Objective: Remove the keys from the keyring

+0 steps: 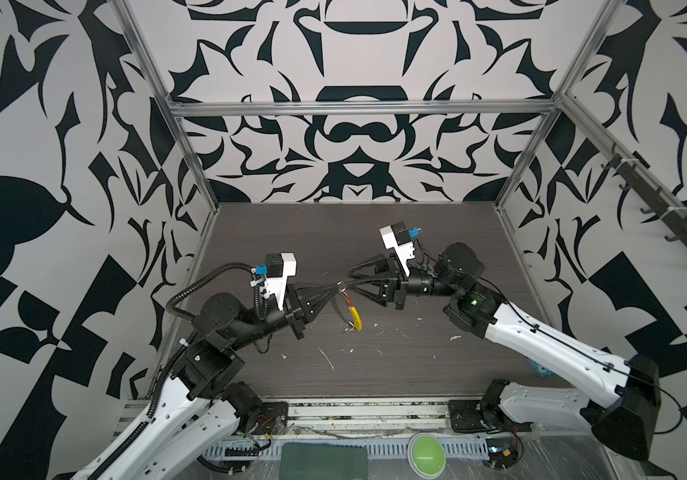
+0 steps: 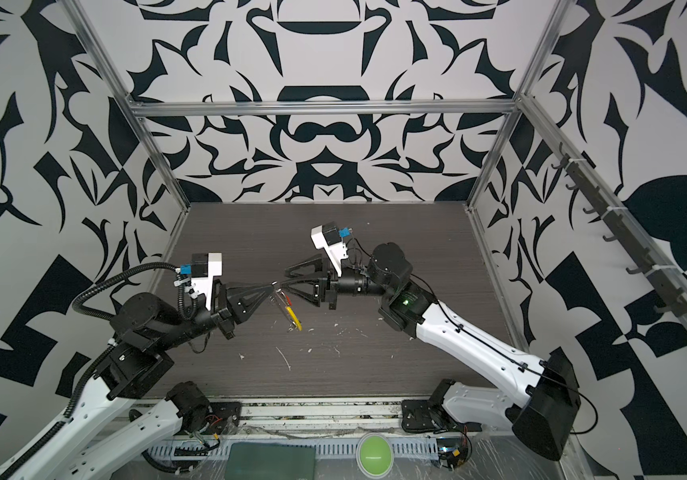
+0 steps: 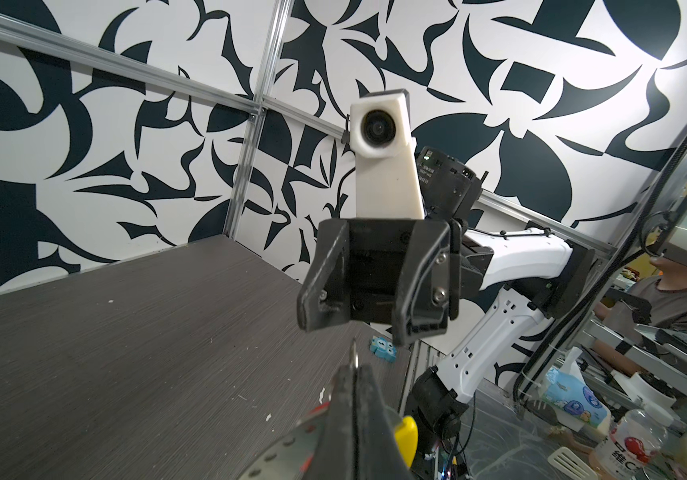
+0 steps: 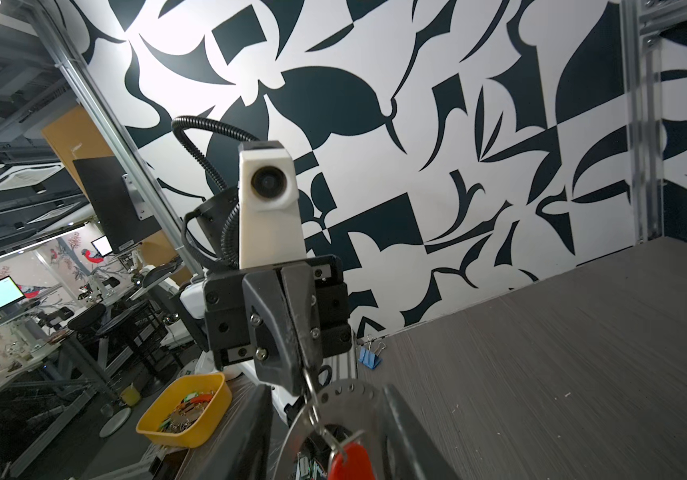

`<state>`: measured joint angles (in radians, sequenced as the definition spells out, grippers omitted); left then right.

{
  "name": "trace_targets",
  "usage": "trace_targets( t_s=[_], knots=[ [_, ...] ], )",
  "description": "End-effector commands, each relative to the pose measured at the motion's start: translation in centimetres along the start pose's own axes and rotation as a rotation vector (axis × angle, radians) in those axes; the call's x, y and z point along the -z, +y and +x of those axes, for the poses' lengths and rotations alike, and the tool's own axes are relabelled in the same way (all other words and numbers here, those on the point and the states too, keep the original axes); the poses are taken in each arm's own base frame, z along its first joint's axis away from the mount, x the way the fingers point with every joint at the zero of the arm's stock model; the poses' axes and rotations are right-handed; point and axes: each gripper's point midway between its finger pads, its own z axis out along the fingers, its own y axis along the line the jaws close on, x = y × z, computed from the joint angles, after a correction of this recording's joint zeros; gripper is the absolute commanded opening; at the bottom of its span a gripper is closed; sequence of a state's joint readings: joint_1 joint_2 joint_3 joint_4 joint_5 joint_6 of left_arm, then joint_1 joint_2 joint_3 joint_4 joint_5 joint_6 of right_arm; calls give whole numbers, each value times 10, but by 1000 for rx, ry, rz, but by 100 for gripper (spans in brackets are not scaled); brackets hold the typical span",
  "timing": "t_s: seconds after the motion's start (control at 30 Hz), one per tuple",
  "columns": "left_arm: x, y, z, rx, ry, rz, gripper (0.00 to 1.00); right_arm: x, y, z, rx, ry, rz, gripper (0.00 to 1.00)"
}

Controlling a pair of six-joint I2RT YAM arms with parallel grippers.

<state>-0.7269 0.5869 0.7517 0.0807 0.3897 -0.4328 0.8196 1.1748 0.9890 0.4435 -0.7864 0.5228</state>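
My left claw [image 1: 334, 286] clenched the keyring [image 1: 356, 318], holding it up so my right claw [image 1: 348, 278], released, could reach the dangling red key [image 4: 350, 461].

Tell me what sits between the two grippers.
The keyring, pinched by the left gripper, with the red key hanging from it; clearest in the right wrist view.

Over the table [image 1: 375, 365], the keyring [image 1: 355, 318] hangs from the left jaws, the right jaws just right of it.
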Motion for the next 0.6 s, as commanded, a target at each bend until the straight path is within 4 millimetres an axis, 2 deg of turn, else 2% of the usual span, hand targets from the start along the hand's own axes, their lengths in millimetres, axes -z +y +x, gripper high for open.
trace_targets(
  t_s=[0.0, 0.3, 0.57],
  knots=[
    [4, -6, -13, -17, -59, 14, 0, -2, 17, -13, 66, -11, -33, 44],
    [2, -4, -11, -10, -50, 12, 0, -3, 19, -13, 58, -13, -49, 36],
    [1, -3, -9, -5, -41, 12, 0, -4, 18, -12, 56, -11, -46, 25]
  ],
)
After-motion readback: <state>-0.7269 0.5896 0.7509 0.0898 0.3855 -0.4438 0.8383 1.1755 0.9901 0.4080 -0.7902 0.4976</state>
